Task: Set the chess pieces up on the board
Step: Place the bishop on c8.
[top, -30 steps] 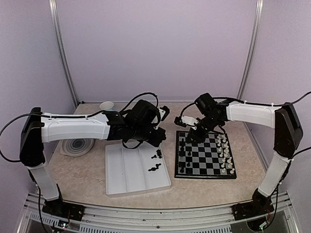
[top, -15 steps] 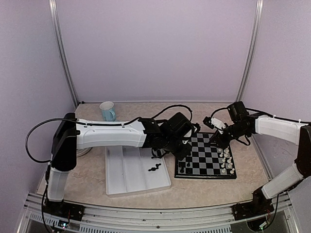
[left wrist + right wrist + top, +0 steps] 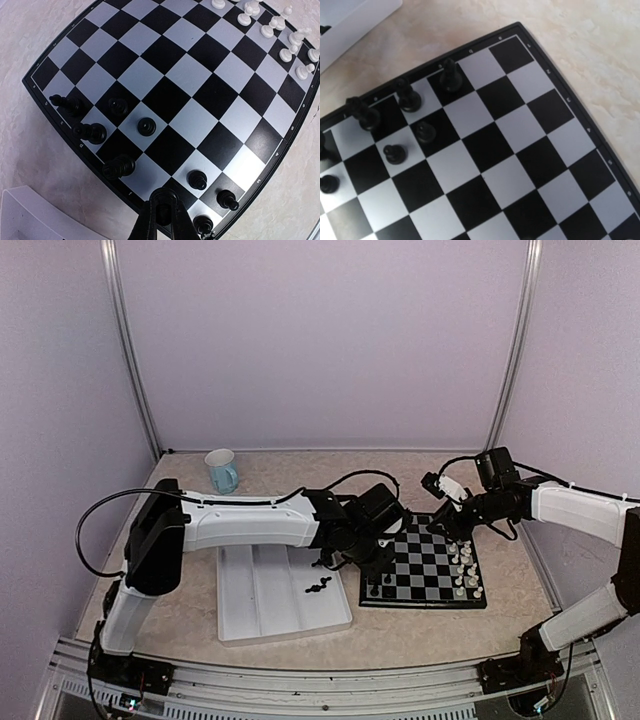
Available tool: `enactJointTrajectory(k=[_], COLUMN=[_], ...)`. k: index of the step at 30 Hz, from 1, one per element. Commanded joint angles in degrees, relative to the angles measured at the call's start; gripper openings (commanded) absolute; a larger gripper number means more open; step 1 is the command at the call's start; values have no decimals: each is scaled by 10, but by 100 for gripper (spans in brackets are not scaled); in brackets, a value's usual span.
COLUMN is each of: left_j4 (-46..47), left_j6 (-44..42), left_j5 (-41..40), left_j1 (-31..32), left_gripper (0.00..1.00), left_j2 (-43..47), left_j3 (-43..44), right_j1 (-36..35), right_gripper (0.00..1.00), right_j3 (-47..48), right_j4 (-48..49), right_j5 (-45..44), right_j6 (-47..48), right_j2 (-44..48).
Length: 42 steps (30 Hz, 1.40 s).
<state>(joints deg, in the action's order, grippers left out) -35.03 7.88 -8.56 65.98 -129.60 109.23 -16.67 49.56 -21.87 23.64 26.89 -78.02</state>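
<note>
Your left pincer [image 3: 162, 200] is pressed together on what looks like a tiny black plastic chess piece [image 3: 162, 214]. It hangs over the left border of the small square chessboard with black and pale grey checks [image 3: 190, 75]. The other black pieces [image 3: 146, 126] stand along that left side, five toward the far corner and three toward the near one. The vacant edge squares between them lie just right of the tips, so the left arm is nearer. Your right pincer [image 3: 440, 525] hovers over the board's far edge, near the white pieces [image 3: 272, 27]; you cannot tell whether it is apart or together.
</note>
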Motion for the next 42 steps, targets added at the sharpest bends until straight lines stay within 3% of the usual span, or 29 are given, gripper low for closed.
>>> enactJointTrajectory(k=[1,17,42], left_j4=[-22,-19,-7], left_j6=[1,9,13], left_j5=[-3,-27,5], left_j1=[-1,-10,-19], left_gripper=[0,0,0], left_j2=[-22,-36,-62], left_j3=[21,24,50], right_j1=[6,6,6], right_gripper=[37,37,37], right_j3=[-7,-6,-8], right_j4=[14,14,15], right_j5=[14,23,26], right_j6=[-5,-4,-2], right_j2=[-4,-16,-26])
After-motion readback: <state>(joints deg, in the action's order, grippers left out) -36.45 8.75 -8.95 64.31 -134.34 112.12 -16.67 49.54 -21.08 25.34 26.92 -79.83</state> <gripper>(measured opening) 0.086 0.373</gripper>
